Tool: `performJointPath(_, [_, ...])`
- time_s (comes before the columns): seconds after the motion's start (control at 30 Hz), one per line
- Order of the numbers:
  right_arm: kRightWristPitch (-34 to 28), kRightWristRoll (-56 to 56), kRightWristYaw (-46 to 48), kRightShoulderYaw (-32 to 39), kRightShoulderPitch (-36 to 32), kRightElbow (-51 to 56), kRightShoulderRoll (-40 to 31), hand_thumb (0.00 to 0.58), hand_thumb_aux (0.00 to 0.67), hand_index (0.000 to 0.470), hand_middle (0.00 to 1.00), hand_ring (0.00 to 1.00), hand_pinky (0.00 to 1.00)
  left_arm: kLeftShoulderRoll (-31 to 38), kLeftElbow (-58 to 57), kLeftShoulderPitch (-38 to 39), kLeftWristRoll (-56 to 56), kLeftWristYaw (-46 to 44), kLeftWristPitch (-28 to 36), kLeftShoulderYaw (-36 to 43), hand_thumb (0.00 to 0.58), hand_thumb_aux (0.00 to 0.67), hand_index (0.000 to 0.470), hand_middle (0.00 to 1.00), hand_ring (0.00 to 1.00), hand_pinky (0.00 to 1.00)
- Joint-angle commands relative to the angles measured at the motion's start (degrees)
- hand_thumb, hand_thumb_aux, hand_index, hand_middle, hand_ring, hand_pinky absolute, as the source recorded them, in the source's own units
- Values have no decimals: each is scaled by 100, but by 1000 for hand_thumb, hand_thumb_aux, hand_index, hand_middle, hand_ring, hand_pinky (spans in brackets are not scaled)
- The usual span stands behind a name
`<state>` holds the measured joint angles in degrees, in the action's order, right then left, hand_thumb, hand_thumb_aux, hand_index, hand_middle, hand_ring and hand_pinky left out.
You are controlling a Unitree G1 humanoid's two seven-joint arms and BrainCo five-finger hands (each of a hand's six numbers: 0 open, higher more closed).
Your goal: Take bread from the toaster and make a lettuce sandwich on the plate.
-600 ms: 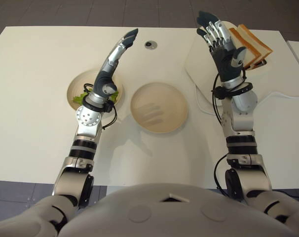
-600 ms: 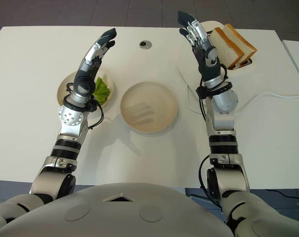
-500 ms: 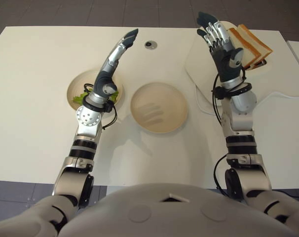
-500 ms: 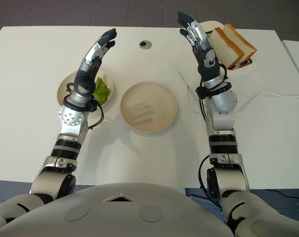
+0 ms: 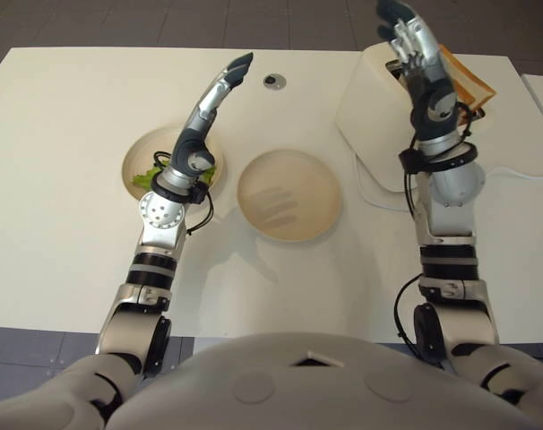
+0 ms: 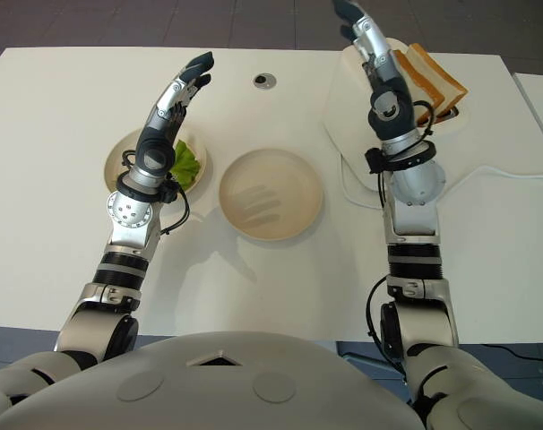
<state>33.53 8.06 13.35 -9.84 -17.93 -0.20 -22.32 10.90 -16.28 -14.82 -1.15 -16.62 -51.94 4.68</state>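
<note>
White table seen from above, dark floor beyond its far edge; plate at table centre, bare; bowl at 9 o'clock of the plate, holding the lettuce; toaster at about 2 o'clock of the plate, with two slices of bread standing tilted in its slots.

Right hand is raised over the toaster, just at 9 o'clock of the bread, fingers straight and close together, holding nothing; whether it touches a slice cannot be told. Left hand hangs above the bowl, fingers likewise straight, empty.

Progress, as judged: no step complete; both slices wait in the toaster, the lettuce is unmoved, nothing is stacked; the bread grasp appears to be the step in hand.
</note>
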Motion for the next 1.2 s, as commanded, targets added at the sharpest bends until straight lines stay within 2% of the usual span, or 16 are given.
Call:
performJointPath(0.03, [-240,1341,-467,-753,-5,-81,-1114,0,0,0,0,0,0,18,-33,0,45,12,20,-25,0,0,0,0,0,0])
performJointPath(0.23, [-1133,2154,-750,-793,255,1803,-2251,0,0,0,0,0,0,55,-111,-53,119,39,-12,-62,0,0,0,0,0,0])
performJointPath(0.47, [-1314,1838,-504,-342,105,3255,-2566,9,5,4,0,0,0,60,-215,-106,183,69,-55,-71,0,0,0,0,0,0])
performJointPath(0.5, [-1262,1801,-483,-252,97,3285,-2550,71,42,29,0,0,0,64,-211,-104,183,69,-56,-71,0,0,0,0,0,0])
performJointPath(0.57, [-1148,1728,-494,-127,73,3251,-2517,382,279,195,0,0,0,72,-210,-97,181,68,-60,-71,0,0,0,0,0,0])
performJointPath(0.6, [-1103,1685,-510,-79,59,3244,-2515,454,357,251,0,0,0,74,-212,-94,181,69,-61,-70,0,0,0,0,0,0])
performJointPath(0.67, [-1040,1626,-567,2,30,3249,-2528,489,405,284,0,0,0,74,-213,-87,189,77,-58,-72,0,0,0,0,0,0])
performJointPath(0.7, [-1019,1611,-613,27,19,3252,-2535,545,504,354,0,0,0,71,-212,-86,193,82,-56,-70,0,0,0,0,0,0])
performJointPath(0.73, [-991,1595,-681,38,8,3248,-2540,579,638,448,0,0,0,69,-215,-86,198,86,-56,-67,0,0,0,0,0,0])
performJointPath(0.77, [-958,1577,-778,22,-7,3227,-2544,580,670,470,0,0,0,66,-220,-88,204,89,-58,-62,0,0,0,0,0,0])
performJointPath(0.93, [-814,1302,-1052,-132,-60,3010,-2549,580,670,470,4,4,4,61,-236,-88,227,108,-69,-59,0,0,0,0,0,0])
performJointPath(1.0, [-778,1179,-1098,-203,-59,2937,-2539,580,670,470,165,165,165,58,-237,-86,237,115,-70,-59,0,0,0,0,0,0])
performJointPath(1.03, [-757,1108,-1123,-246,-63,2891,-2525,580,670,470,416,416,416,58,-236,-83,241,118,-72,-61,0,0,0,0,0,0])
performJointPath(1.07, [-734,1000,-1152,-302,-76,2828,-2495,580,670,470,824,824,824,59,-235,-82,240,119,-73,-64,0,0,0,0,0,0])
performJointPath(1.1, [-709,894,-1178,-362,-95,2766,-2462,580,670,470,1000,1000,1000,61,-235,-81,241,121,-74,-66,0,0,0,0,0,0])
performJointPath(1.2, [-652,582,-1259,-546,-139,2592,-2375,580,670,470,1000,1000,1000,62,-244,-83,243,124,-76,-68,0,0,0,0,0,0])
